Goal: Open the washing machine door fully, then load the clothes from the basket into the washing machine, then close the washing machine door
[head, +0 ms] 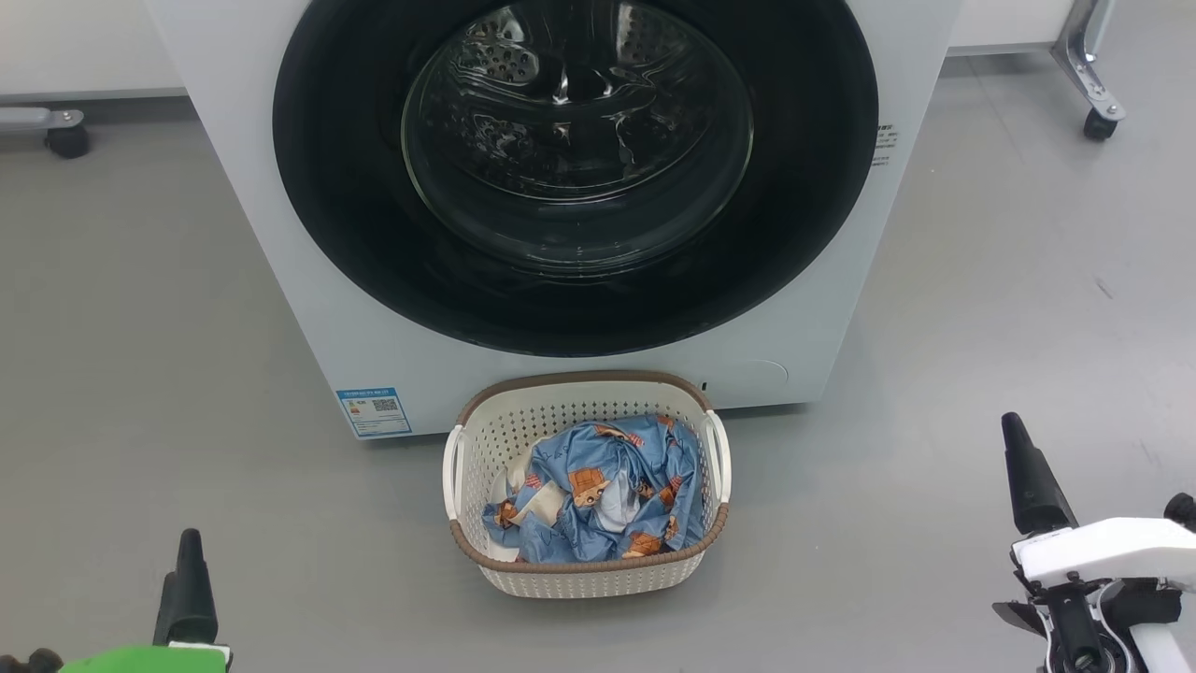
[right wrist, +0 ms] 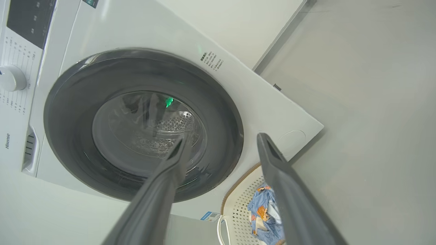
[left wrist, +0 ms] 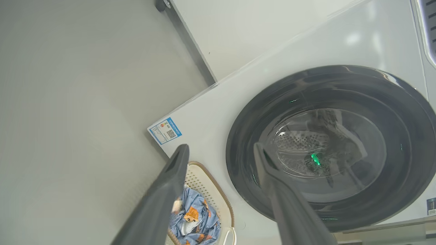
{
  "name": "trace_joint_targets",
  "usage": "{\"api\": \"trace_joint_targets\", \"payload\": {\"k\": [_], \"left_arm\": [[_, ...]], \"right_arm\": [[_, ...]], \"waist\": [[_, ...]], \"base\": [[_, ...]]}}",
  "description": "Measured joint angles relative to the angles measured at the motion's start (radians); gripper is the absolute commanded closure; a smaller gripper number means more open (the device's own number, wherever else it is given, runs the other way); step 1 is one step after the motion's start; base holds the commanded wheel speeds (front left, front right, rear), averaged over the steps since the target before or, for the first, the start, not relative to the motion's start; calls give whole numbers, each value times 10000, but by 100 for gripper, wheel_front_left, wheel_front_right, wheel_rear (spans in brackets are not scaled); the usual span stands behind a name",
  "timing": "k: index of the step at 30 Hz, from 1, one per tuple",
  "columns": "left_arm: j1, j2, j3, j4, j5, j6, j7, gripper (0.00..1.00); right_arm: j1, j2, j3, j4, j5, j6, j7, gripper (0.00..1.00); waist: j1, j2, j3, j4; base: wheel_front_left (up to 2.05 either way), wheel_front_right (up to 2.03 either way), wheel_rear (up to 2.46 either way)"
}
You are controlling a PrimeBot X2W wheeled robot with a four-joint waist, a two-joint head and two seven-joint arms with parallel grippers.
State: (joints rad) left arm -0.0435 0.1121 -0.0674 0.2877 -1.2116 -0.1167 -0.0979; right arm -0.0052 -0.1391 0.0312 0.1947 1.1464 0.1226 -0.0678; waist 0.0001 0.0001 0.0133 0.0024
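Washing machine door (head: 575, 178): shut, seated flush in the white front of the washing machine (head: 280, 280). Steel drum shows through the glass bowl. Step one looks not yet begun.

Basket (head: 589, 383) on the floor right at the machine's foot, directly under the door, centred. Whether it touches the front panel I cannot tell. Clothes (head: 598, 491) bunched inside it, blue print with cream parts, all in the basket.

Left gripper (left wrist: 220, 146): fingers spread wide, nothing between them, low on the robot's left, well apart from door and basket. Right gripper (right wrist: 223, 136): same, fingers spread wide, empty, low on the robot's right.

Key relation: the door lies ahead of and above both grippers, about midway between them. In the head view the right gripper's finger reaches a bit further toward the machine, so the right arm is likely slightly nearer; the margin is small. The door is round, so it has no long axis. What matters is which edge swings free, and neither hinge nor handle can be made out. The arm on the free-edge side should take the pull. The basket sits under the door, likely low enough to clear the swing.
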Motion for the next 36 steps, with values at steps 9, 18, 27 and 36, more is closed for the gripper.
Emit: {"api": "trace_joint_targets", "payload": {"k": [9,18,27,36], "left_arm": [[-1,21,-21,-184,1973,0,-211,0],[3,-15,6,-297,3588,8,-451,0],[16,-194,153,-433,5219,52,-706,0],[19,-316,337,-550,6633,52,-961,0]], "right_arm": [[0,-247,418,-178,-1799,0,-311,0],[0,-374,612,-274,-3438,4,-560,0],[9,-454,721,-192,-5049,2,-838,0],[16,-456,775,-4,-6472,0,-1131,0]], "waist": [[0,0,-5,-9],[0,0,-11,-22],[0,0,39,-21],[0,0,86,-7]], "base": [[0,0,0],[0,0,0],[0,0,0],[0,0,0]]}}
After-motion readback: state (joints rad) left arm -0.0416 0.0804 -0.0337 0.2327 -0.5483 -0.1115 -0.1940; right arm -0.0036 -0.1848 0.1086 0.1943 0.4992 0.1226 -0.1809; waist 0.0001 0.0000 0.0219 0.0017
